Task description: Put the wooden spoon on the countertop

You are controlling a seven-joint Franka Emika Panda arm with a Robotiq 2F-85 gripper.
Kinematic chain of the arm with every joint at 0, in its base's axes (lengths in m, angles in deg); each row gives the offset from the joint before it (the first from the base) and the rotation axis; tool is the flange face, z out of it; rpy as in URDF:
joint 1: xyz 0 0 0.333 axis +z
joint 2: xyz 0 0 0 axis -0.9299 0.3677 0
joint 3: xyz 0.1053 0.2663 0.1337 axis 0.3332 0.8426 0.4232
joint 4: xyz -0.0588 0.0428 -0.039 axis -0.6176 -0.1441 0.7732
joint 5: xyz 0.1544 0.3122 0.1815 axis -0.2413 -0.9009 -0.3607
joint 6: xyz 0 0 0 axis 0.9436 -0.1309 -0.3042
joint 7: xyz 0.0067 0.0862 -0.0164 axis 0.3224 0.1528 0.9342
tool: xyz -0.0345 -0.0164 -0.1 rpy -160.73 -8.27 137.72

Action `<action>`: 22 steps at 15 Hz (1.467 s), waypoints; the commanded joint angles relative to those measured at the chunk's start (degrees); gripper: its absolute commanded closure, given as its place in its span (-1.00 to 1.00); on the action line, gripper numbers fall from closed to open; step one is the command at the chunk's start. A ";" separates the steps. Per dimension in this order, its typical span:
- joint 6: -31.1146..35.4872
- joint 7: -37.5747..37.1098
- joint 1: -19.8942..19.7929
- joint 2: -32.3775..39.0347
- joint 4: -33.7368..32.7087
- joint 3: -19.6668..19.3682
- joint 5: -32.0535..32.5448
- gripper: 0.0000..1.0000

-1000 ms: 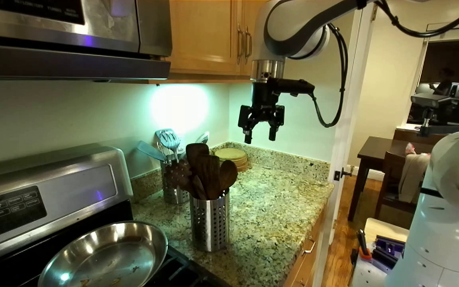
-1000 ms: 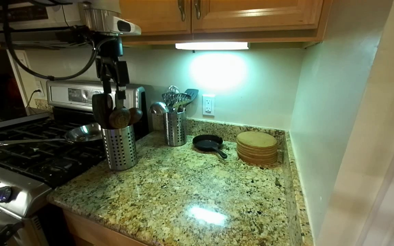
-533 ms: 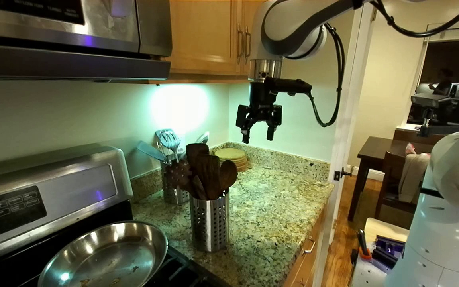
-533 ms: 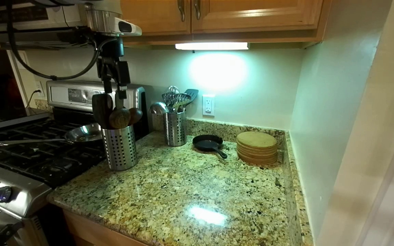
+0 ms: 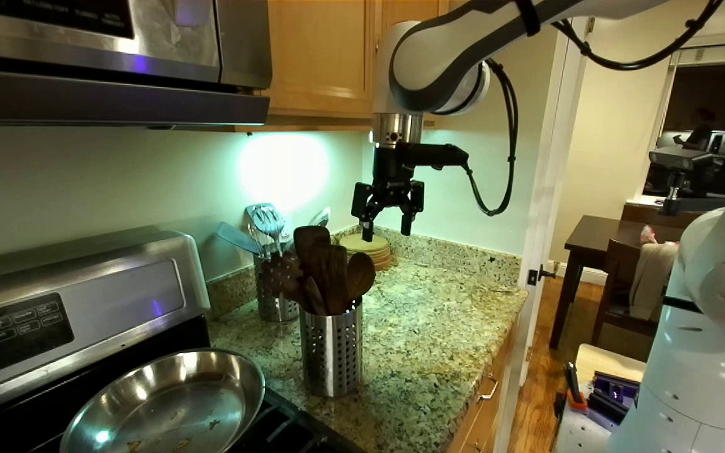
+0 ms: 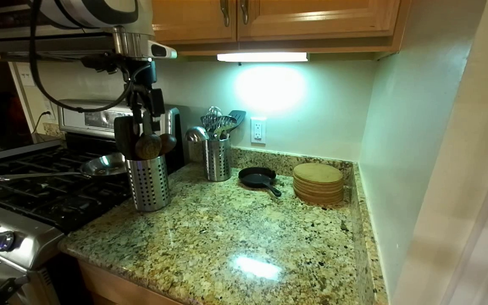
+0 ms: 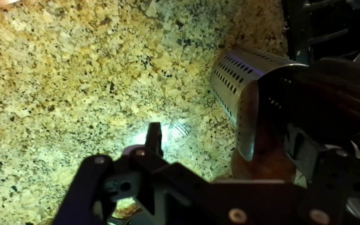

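In an exterior view, the arm (image 5: pixel 425 60) extends from the right and the gripper (image 5: pixel 387 233) hangs with its tips downward over the granite surface (image 5: pixel 425 352), higher than the near canister (image 5: pixel 332 355) and to the right of it. The fingers (image 5: pixel 406 224) stand well apart, a distinct gap showing between them. The near canister, of perforated steel, is upright on the granite surface and contains brown wooden utensils (image 5: pixel 328 270), heads uppermost; a wooden spoon (image 5: pixel 361 277) with an oval bowl stands at the right. A far canister (image 5: pixel 274 299) is seen behind, to the left. At near left, a steel pan (image 5: pixel 180 402) rests on the stove (image 5: pixel 117 302).

In an exterior view, the near canister stands at the left of the granite surface, just beside the stove. Two oval wooden bowls (image 6: pixel 148 146) show above its rim; which belongs to the wooden spoon of the task cannot be told. The fingers overlap the utensil heads, and contact cannot be judged. Farther off, a small black skillet (image 6: pixel 257 178) lies between the far canister and a stack of round discs (image 6: pixel 318 186).

In the wrist view, the fingers are spread wide, one near the middle and the other at the right. A reddish-brown wooden head (image 7: pixel 261 168) appears between them, its depth relative to the tips unclear, beside the perforated wall of the near canister.
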 commanded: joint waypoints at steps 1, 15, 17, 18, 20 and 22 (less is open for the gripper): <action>2.03 -1.15 1.28 4.99 -2.52 -0.60 0.16 -1.00; 2.32 0.87 2.51 13.60 -7.56 -1.91 -1.67 -0.20; 2.03 0.98 2.52 13.62 -7.51 -1.96 -2.13 0.07; 1.96 0.92 2.51 13.68 -7.50 -1.97 -2.31 0.19; 1.62 1.09 2.50 13.79 -7.52 -2.03 -3.01 0.45; 1.24 1.65 2.56 13.82 -7.49 -2.05 -4.05 0.72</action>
